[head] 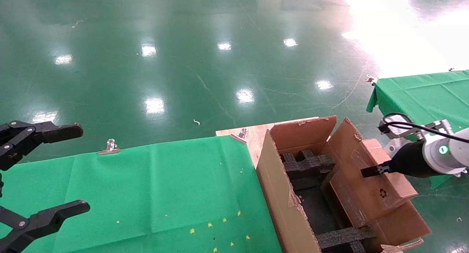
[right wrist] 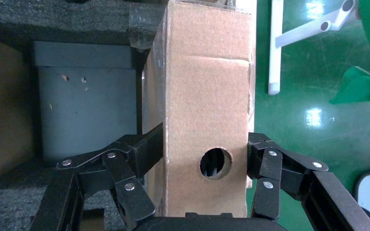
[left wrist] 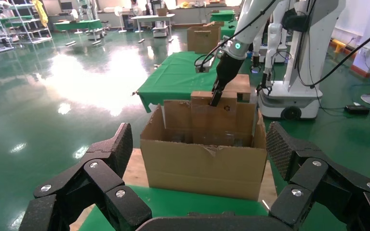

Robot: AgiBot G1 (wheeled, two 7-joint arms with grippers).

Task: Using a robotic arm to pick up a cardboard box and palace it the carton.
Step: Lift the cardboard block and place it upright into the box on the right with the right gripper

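From the head view, you have the pick behind you: the white glossy right arm with its green ring light and black right gripper (head: 372, 171) holds the small plain brown cardboard box (head: 384, 185) with the black recycling mark, and that box hangs over the far-right side of the large brown corrugated carton (head: 282, 194) with ragged flaps, above or against its right-hand flap rather than down among the black foam blocks (head: 307, 163) inside. The black left gripper (head: 40, 172) is parked, jaws spread wide, over the green cloth-covered table (head: 165, 187), taking no part. In the left wrist view, you see the carton (left wrist: 204, 166) from its other side, with the right arm reaching down from behind and the small box (left wrist: 214, 103) showing above the rear flaps, so it is not yet lowered in. In the right wrist view, the right gripper's jaws pinch the small box (right wrist: 207, 120) by its two side faces, the round hole facing the camera, dark foam and the carton's grey floor beyond. What is left for you, I judge, is to bring the box over the open cavity, lower it and release.
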